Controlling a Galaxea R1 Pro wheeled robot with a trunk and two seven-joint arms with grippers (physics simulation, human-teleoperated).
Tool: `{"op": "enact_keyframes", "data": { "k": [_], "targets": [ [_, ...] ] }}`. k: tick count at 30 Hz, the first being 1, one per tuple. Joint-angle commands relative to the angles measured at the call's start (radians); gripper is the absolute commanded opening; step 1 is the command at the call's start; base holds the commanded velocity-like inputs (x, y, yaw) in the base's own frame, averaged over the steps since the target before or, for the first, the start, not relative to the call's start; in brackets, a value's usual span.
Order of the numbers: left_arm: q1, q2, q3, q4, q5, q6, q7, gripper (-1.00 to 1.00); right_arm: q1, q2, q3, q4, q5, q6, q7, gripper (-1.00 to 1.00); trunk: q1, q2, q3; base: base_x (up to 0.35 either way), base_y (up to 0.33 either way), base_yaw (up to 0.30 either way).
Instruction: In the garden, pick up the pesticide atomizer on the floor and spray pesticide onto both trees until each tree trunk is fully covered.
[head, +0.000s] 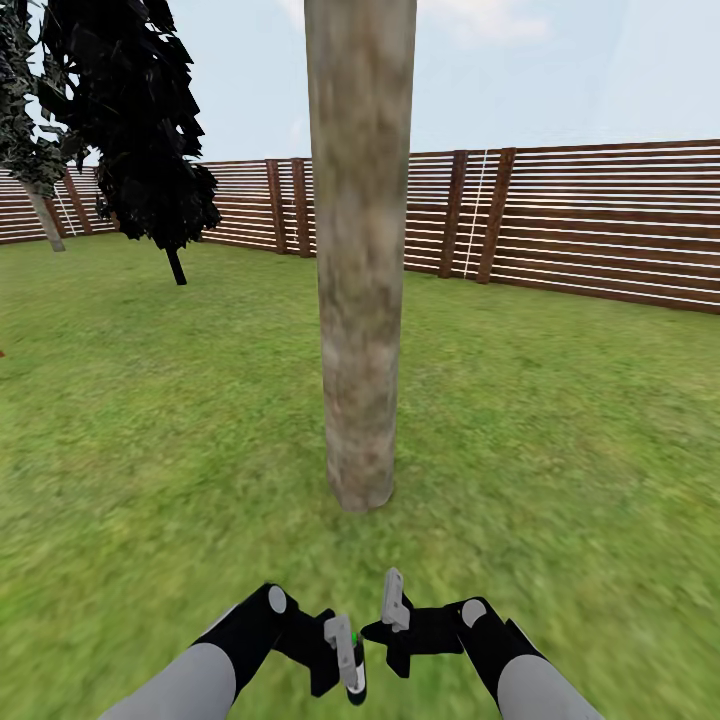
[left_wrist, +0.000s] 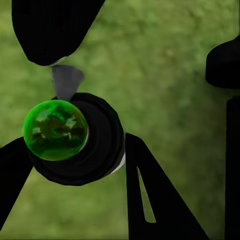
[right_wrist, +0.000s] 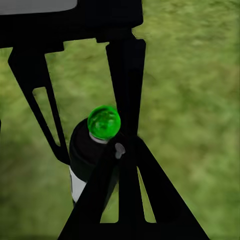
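One trunk (head: 360, 250) rises through the middle of the frame from the lawn (head: 150, 420), bark mottled grey-beige. Behind it a slatted fence (head: 600, 225) crosses the upper half; two dark trees (head: 130, 110) stand at upper left. At the bottom edge, the left gripper (head: 350, 655) has its jaws closed on the atomizer (left_wrist: 75, 140), a black bottle with a green top. The right gripper (head: 393, 610), just beside it, has jaws closed and holds nothing.
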Motion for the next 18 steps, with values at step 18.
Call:
{"op": "enact_keyframes", "data": {
  "k": [18],
  "targets": [
    [-0.002,0.108,-0.015,-0.006,-0.031,0.02,0.059,-1.0,0.0,0.0,0.0,0.0,0.001,0.0,0.0,-1.0,0.0,0.0,0.0,0.0,0.0,0.0]
  ]
}}
